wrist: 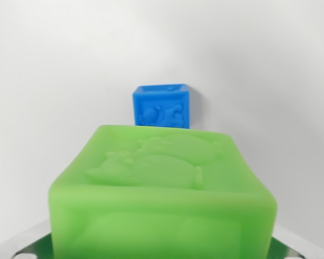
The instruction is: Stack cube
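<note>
A soft green cube with raised animal figures moulded into its top face fills the lower half of the wrist view, blurred by closeness. It sits between the metal gripper fingers whose tips show at the bottom corners, apparently clamped on its sides. Beyond it, a smaller-looking blue cube with embossed shapes rests on the white surface.

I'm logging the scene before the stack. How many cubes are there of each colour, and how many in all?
Green cube: 1
Blue cube: 1
Total: 2
</note>
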